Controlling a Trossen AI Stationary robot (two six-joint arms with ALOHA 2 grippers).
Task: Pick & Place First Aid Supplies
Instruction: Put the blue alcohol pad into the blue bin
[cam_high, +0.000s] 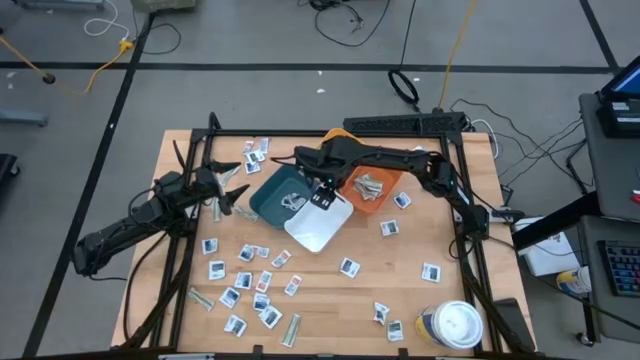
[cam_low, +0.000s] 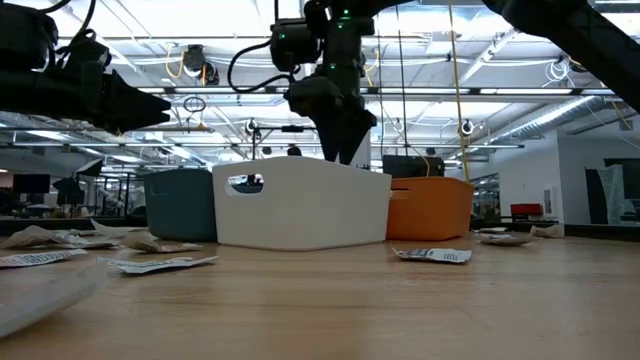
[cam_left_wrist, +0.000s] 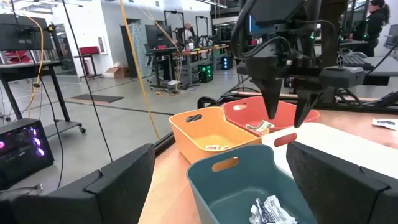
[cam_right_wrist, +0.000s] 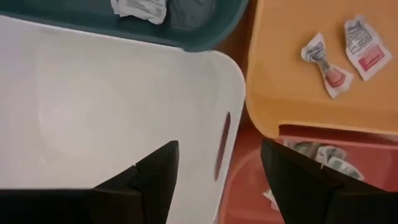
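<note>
So we're looking at a wooden desk (cam_high: 330, 285) with four bins bunched near the middle: a teal bin (cam_high: 278, 192), a white bin (cam_high: 320, 224), an orange bin (cam_high: 371, 190) and a yellow bin (cam_high: 338, 136) mostly hidden under the right arm.

The right gripper (cam_high: 322, 190) hangs above the spot where the white and orange bins meet. Its fingers (cam_left_wrist: 272, 93) are spread apart and point down with nothing between them. In the right wrist view we see straight into the white bin's bare floor, with the teal bin's rim just beside it.

The left gripper (cam_high: 233, 186) is off to the left of the teal bin, raised off the desk, fingers released and wide, holding nothing.

The first aid supplies are all over the place. Most of the white packets (cam_high: 245, 277) lie loose on the desk in front of the bins, a few more sit behind the teal bin, and some are scattered to the right. A couple of grey-green strips (cam_high: 291, 329) lie near the front edge. Some packets are already binned: crumpled packets (cam_left_wrist: 268, 210) in the teal bin, two red-marked packets (cam_right_wrist: 345, 59) in the yellow one, and greenish strips (cam_high: 369, 185) in the orange one.

A round white-lidded tub (cam_high: 457, 324) stands at the front right corner.
</note>
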